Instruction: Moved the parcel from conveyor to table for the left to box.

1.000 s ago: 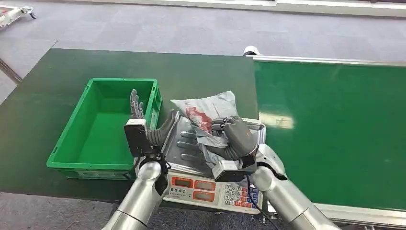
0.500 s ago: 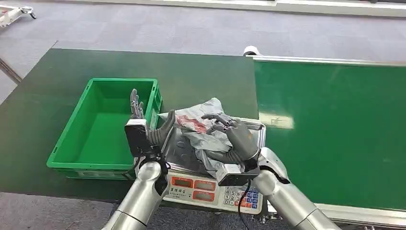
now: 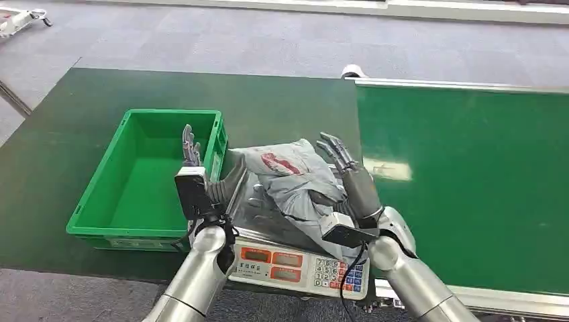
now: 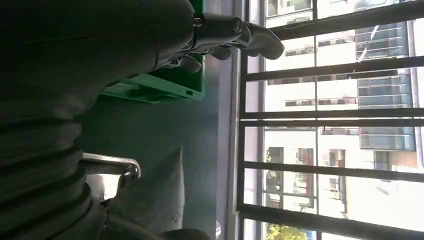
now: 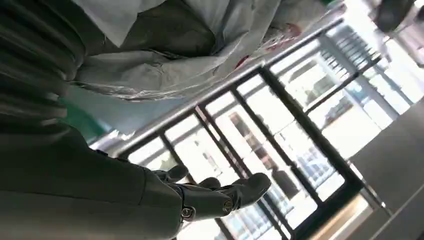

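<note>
Green crate (image 3: 144,176) left of parcel (image 3: 295,181), scale (image 3: 295,265) beneath.

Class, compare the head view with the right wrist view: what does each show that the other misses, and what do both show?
Head view alone: the green crate, the scale with its keypad, the conveyor, the left hand open beside the parcel, and the table. Right wrist view alone: tall windows behind the scene. Shared: the grey parcel with red print, lying crumpled on the scale's tray, and the right hand, fingers spread and holding nothing.
</note>
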Controlling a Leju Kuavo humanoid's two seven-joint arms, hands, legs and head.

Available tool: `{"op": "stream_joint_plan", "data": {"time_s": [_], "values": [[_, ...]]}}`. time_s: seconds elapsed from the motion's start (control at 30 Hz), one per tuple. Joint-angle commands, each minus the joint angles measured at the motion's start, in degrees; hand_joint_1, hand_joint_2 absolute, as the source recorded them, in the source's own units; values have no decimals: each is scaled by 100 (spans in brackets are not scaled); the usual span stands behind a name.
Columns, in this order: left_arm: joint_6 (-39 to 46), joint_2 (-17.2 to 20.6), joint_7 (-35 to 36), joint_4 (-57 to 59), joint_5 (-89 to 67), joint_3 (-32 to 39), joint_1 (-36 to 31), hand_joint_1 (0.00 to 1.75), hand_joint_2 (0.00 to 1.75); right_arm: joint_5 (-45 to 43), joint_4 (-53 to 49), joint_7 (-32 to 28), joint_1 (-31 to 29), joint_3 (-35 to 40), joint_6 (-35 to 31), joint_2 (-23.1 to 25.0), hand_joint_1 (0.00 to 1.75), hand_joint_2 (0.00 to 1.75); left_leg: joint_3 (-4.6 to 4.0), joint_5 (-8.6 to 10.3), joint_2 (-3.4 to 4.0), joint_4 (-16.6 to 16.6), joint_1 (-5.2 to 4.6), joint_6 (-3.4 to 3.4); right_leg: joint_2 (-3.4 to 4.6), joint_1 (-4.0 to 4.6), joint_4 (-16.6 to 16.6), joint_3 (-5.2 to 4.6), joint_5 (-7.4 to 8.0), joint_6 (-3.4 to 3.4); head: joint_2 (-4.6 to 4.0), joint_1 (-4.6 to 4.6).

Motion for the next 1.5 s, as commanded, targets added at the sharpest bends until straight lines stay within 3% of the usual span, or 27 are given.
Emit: {"op": "stream_joint_plan", "data": {"time_s": [0.03, 0.17, 0.3, 0.33, 0.37, 0.4, 0.47, 0.5, 0.57, 0.6, 0.63, 0.7, 0.83, 1.0, 1.1, 1.27, 1.37, 1.5], "values": [[32, 5, 26, 155, -3, 33, 5, 0, 175, 205, -178, 112, -22, -362, -218, -315, 0, 175, 20, -3, 5, -8, 3, -2, -2, 5, -11, 22, -2, -6, 0, 2], [19, 6, 26, 168, 33, 65, 32, 0, 175, 340, -235, 249, 39, -645, -551, -362, 0, 175, 30, -3, 5, -13, 7, -4, -5, 10, -19, 33, -2, -10, 0, 2], [31, -15, 26, 172, 25, 62, 73, 0, 175, -986, -654, 26, 530, -1618, -360, -291, 0, 175, 24, -1, -12, -13, 8, -2, -21, 10, -21, 34, -4, -7, 0, 0], [78, -12, 26, 182, 10, 60, 40, 0, 175, -1176, -638, 98, 618, -1864, -247, -306, 0, 0, 14, 0, -12, -7, 2, -1, -18, 4, -10, 19, -5, -4, 0, 2], [102, -4, 26, 164, 4, 63, 34, 0, 175, -1130, -587, 173, 632, -1923, -179, -336, 0, 0, 23, -2, -13, -11, 6, -1, -21, 8, -18, 31, -6, -6, 0, 2], [146, 23, 26, 99, -4, 77, 51, 0, 175, -826, -387, 489, 607, -1996, -109, -382, 0, 175, 26, -3, -16, -12, 7, -1, -25, 9, -20, 38, -7, -6, 0, 2], [155, 82, 26, 4, -4, 82, 87, 0, 175, -789, -157, 623, 545, -2197, 271, -298, 0, 175, 25, -4, -7, -10, 7, 0, -16, 9, -20, 35, -4, -6, 0, 2], [183, 114, 26, -25, -21, 91, 81, 0, 175, -314, 165, 977, 374, -2080, 474, -362, 0, 175, 16, -5, 0, -8, 0, 3, -6, 2, -11, 20, -2, -4, 0, 2], [140, 172, 26, 19, -18, 106, 53, 0, 175, 470, 889, 1973, -56, -1525, 1671, -586, 0, 175, 33, -9, 14, -13, 5, 2, 4, 8, -22, 36, 1, -9, 0, 2], [103, 183, 26, 33, -22, 106, 48, 0, 175, 768, 1001, 2007, -148, -1353, 1758, -660, 0, 175, 25, -8, 19, -9, 3, 3, 11, 5, -16, 27, 4, -6, 0, 2], [83, 186, 26, 40, -30, 138, 43, 0, 175, 375, 1159, 1685, -148, -1633, 2020, -516, 0, 175, 16, -7, 18, -5, 2, 4, 13, 3, -12, 19, 4, -4, 0, 2], [73, 180, 26, 80, -57, 143, 31, 0, 175, 909, 1324, 1889, -208, -1330, 2331, -654, 0, 175, 37, -5, 25, -19, 7, 1, 15, 10, -28, 40, 9, -10, 0, 0], [46, 182, 26, 242, -75, 143, -65, 0, 175, 1145, 1465, 1955, -327, -1077, 3049, -674, 0, 175, 34, -5, 15, -15, 5, 0, 1, 8, -20, 37, 3, -9, 0, 0], [52, 166, 26, 279, -68, 176, -104, 0, 175, 1237, 1669, 1908, -488, -989, 3355, -643, 0, 175, 33, -4, 18, -7, 8, -2, 14, 10, -15, 31, 3, -4, 0, 0], [62, 166, 26, 189, -78, 204, -58, 0, 175, 1291, 1595, 1394, -530, -1020, 3082, -538, 0, 175, 41, -1, 22, -11, 8, -1, 11, 11, -19, 40, 7, -7, 0, 2], [15, 149, 26, 42, -98, 194, 26, 0, 175, 986, 253, 411, -62, -1478, 2285, -382, 0, 175, 43, -2, 34, -13, 8, -3, 20, 10, -18, 40, 9, -9, 0, 2], [-33, 113, 26, 109, -104, 155, -23, 0, 175, 609, -346, 92, 241, -1712, 2430, -336, 0, 175, 42, -7, 28, -9, 6, -4, 16, 8, -11, 39, 3, -7, 0, 2], [-33, 113, 26, 109, -104, 155, -23, 0, 175, 609, -346, 92, 241, -1712, 2430, -336, 0, 175, 39, -7, 16, -7, 4, -1, 5, 7, -9, 38, -1, -5, 0, 0]]}}
